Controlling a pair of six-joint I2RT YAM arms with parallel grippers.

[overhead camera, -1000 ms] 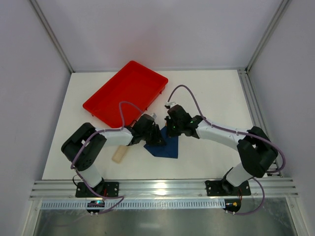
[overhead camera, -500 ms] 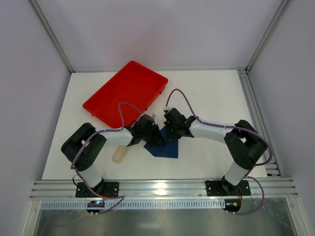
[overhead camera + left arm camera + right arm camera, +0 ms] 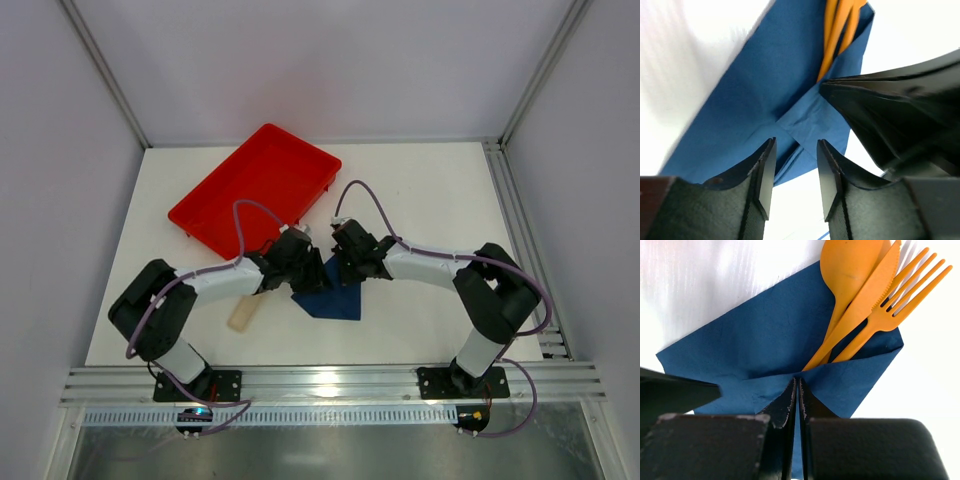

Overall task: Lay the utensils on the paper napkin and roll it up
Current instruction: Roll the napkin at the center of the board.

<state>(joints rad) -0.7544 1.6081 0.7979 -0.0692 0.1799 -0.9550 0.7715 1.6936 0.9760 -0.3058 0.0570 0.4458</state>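
Note:
The paper napkin [image 3: 765,340] lies dark blue on the white table, its near flap folded over the handles of the orange utensils [image 3: 860,300]: a spoon, a knife and a fork side by side. My right gripper [image 3: 797,385] is shut on the fold of that flap. My left gripper [image 3: 795,150] is open, its fingertips straddling the napkin's [image 3: 770,85] lower edge, with the utensils [image 3: 837,30] farther up. From above, both grippers, left [image 3: 308,268] and right [image 3: 345,268], meet over the napkin's [image 3: 335,298] far corner and hide the utensils.
A red tray [image 3: 255,190] lies tilted at the back left, close behind the left gripper. A pale beige strip [image 3: 243,313] lies left of the napkin under the left arm. The right gripper's black body [image 3: 900,110] fills the right of the left wrist view.
The right gripper lowered onto the napkin and its elbow pulled in. The left arm's elbow dropped outward and its gripper edged toward the tray.

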